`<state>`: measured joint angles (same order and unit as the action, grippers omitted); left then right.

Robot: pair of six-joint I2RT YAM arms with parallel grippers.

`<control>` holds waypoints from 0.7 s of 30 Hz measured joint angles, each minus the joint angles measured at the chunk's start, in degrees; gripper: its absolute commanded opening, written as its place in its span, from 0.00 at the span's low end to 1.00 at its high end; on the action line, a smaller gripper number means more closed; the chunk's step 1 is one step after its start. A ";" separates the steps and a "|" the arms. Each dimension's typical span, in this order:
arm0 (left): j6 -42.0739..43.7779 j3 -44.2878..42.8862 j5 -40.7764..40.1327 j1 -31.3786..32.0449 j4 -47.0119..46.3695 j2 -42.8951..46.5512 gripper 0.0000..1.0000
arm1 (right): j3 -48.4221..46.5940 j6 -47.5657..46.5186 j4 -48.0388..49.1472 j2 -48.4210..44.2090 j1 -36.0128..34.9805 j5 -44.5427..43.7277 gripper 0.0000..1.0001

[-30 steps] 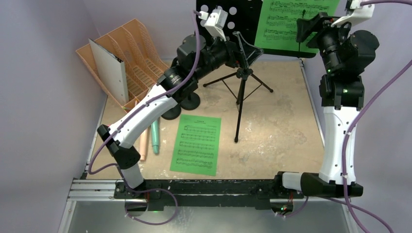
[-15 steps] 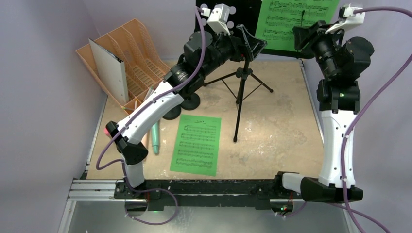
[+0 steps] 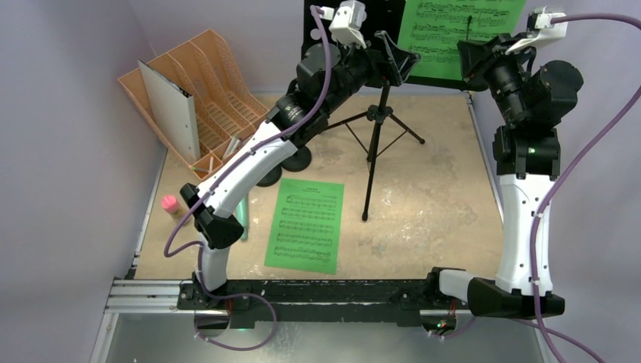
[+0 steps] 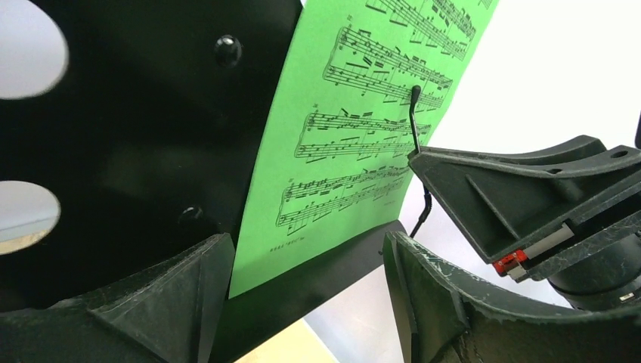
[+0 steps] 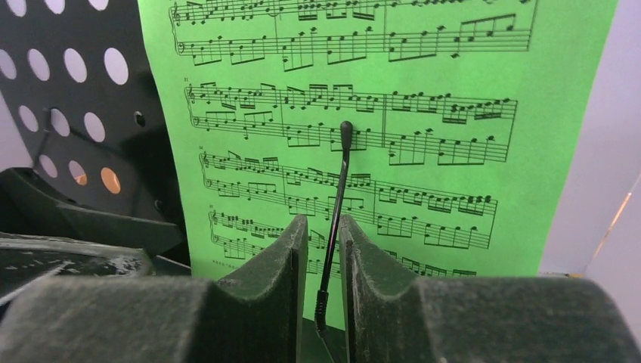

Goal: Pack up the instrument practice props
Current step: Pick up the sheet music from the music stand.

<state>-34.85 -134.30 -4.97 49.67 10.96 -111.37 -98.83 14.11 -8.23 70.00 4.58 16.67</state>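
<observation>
Straddles the wire page holder [image 5: 342,162] with the right gripper [image 5: 323,227], fingers [image 5: 280,257] almost together, clamping unclear, probably to free the green sheet-music page [image 5: 423,91] on the right half of the music desk [image 4: 151,136]; hangs the left gripper [image 4: 306,246] spread wide at the desk's lower edge, ready to take it.

You're looking down at a tan, stained worktop [image 3: 446,189] boxed in by pale lilac walls [image 3: 60,166] on the left, back and right. The light is soft and even. A metal rail [image 3: 143,296] runs along its near edge.
</observation>
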 measured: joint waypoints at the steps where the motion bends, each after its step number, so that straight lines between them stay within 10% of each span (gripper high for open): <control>1: -0.04 -0.31 0.04 -0.02 0.00 -0.44 0.75 | 0.22 -0.02 0.35 -0.07 0.00 0.31 0.19; 21: 0.04 5.79 0.48 0.11 -7.52 1.22 0.73 | 2.45 0.26 1.95 -0.66 0.04 2.84 0.02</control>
<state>-34.81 -128.51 -4.49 49.78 3.44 -110.15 -96.38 14.37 -6.28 69.34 4.62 19.51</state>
